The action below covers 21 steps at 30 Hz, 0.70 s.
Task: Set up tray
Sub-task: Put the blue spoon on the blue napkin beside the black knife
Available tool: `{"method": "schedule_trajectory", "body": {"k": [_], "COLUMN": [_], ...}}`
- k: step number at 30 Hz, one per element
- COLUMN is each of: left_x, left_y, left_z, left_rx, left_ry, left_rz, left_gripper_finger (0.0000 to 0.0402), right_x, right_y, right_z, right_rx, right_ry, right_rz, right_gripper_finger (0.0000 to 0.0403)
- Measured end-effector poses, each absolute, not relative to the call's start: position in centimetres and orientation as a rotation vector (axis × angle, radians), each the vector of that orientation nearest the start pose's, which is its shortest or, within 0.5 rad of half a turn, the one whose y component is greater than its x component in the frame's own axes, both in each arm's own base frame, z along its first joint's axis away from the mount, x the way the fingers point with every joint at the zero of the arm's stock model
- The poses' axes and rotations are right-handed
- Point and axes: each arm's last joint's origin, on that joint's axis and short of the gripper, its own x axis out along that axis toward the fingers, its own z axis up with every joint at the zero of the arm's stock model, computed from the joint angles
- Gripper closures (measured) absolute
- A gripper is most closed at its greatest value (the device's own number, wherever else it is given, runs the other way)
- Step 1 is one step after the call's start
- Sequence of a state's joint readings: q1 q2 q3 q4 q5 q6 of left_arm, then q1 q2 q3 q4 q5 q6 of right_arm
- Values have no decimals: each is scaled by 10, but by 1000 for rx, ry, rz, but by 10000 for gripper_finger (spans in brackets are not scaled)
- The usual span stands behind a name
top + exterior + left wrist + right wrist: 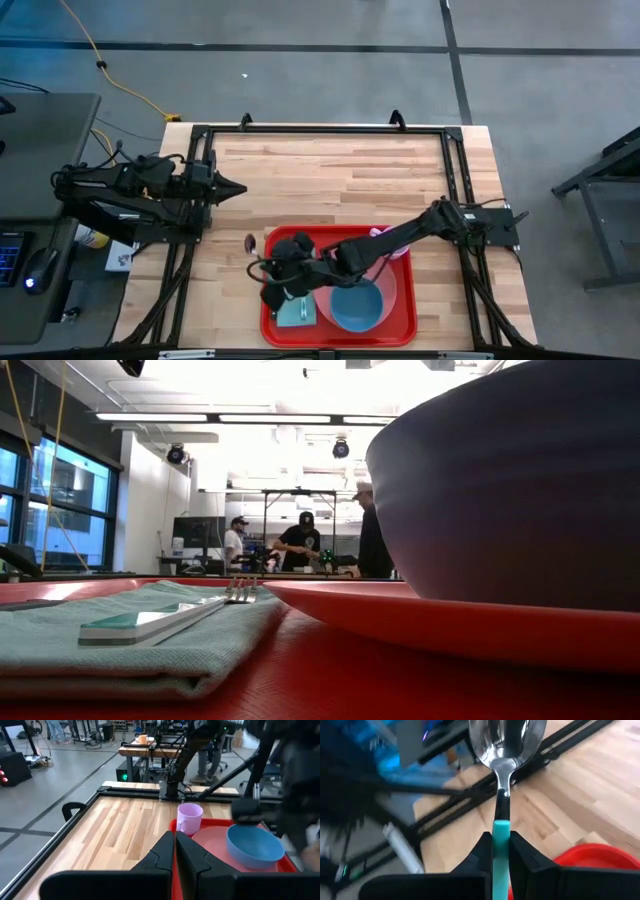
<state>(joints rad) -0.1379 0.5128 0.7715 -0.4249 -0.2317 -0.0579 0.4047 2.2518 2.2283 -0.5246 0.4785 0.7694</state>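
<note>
The tray (pixel 340 328) sits at the near edge of the wooden tabletop (pixel 330 180), a little right of centre: big, bright red, rectangular, corners rounded, a raised rim all the way round. From table height its red plastic floor fills the foreground, glossy and finely textured.

On it, toward the near right, a blue bowl (pixel 356 305) rests on a round pink plate (pixel 388 290). At the far right corner stands a pale lilac mug (pixel 189 818), handle showing in the left wrist view. On the tray's left side lies a folded grey-green cloth napkin (pixel 120 635), with a fork (pixel 170 620) on top, its handle teal and white, tines pointing away.

The right gripper (pixel 283 262) reaches across from the right and hangs over the tray's far left part, above the napkin. Its jaws are clamped on a spoon (pixel 502 750): teal handle pinched between them, shiny steel bowl sticking out ahead.

The left gripper (pixel 238 188) waits at the left side of the tabletop, well apart from the tray, jaws pressed together on nothing.

People stand in the room beyond the tabletop (pixel 300 545).

No brand, label or writing can be read on anything here.
</note>
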Motion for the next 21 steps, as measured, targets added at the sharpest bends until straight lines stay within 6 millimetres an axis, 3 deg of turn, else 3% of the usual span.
{"method": "schedule_trajectory", "body": {"k": [8, 12, 17, 21], "left_x": [106, 106, 106, 106], "left_y": [-8, -8, -6, -5], "left_z": [340, 340, 340, 340], "left_rx": [-36, -49, -52, -48], "left_ry": [135, 134, 129, 128], "left_rz": [98, 104, 186, 216], "left_gripper_finger": [355, 355, 355, 355], "right_x": [485, 479, 464, 457], "right_y": [185, 178, 185, 197], "right_z": [242, 208, 184, 182], "right_rx": [658, 727, 828, 905], "right_ry": [296, 383, 501, 535], "right_rz": [-373, -412, -483, -489], "right_gripper_finger": [393, 393, 393, 393]}}
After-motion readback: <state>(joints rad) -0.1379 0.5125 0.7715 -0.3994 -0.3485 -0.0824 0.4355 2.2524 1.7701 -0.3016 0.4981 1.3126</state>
